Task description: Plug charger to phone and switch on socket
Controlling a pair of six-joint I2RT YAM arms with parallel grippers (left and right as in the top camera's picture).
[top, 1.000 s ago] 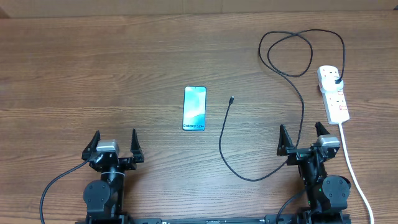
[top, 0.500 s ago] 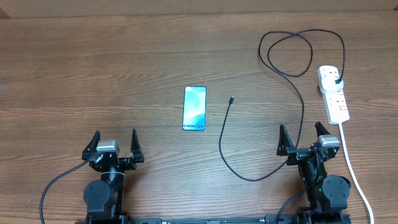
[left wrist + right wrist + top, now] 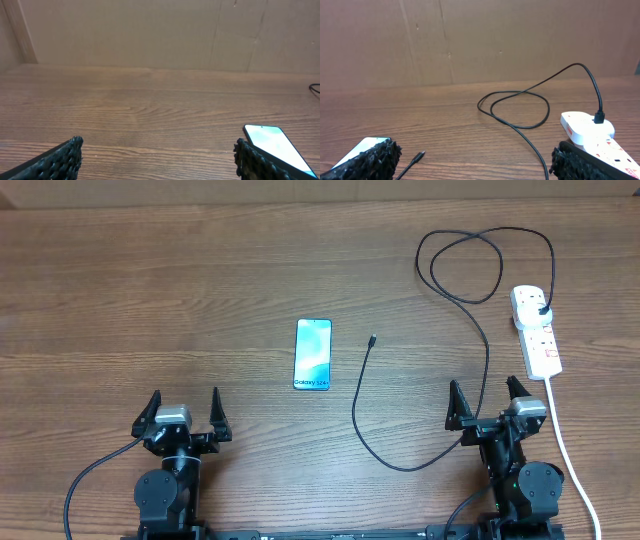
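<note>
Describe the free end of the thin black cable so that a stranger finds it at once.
On the brown wooden table, find the slim phone with the light blue screen near the middle. Just right of it, not touching, lies the small connector tip of the thin black cable. The cable's other end sits in the white power strip; this one lies loose.

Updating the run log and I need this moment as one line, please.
left gripper: open, empty | right gripper: open, empty | charger: tip unplugged, beside phone; plug in socket | socket switch: cannot tell
</note>
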